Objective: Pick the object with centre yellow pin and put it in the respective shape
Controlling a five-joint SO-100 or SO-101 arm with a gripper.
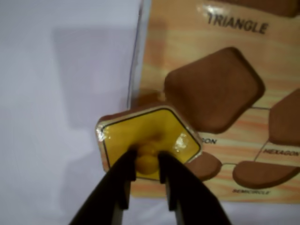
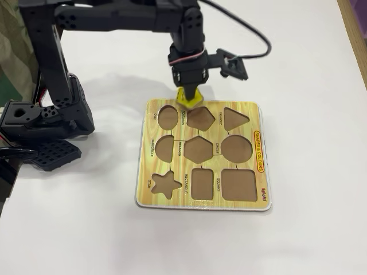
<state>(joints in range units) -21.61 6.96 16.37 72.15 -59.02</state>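
The wrist view shows detail that the fixed view lacks: the gripper has its two dark fingers closed on the yellow knob in the middle of the yellow pentagon piece, one finger on each side of the knob. The piece has a dark outline and glossy highlights, and it hangs over the left edge of the puzzle board, partly above the white table. Just beyond the fingertips and to the right in that view lies the empty pentagon recess; further right is the hexagon recess, and nearer the gripper a semicircle recess. The printed labels TRIANGLE, HEXAGON and SEMICIRCLE can be read.

The fixed view gives the whole layout instead. The arm reaches horizontally from its base at the left, then turns straight down at the wrist, so the gripper points at the board's far edge. The piece shows only as a small yellow spot under the fingers, at the rim of the board and just short of the pentagon recess. All nine recesses look empty, among them a star and a square.

A cable loops off the wrist to the right. Around the board the table is bare on the right, the near side and behind the gripper; the base crowds only the left side
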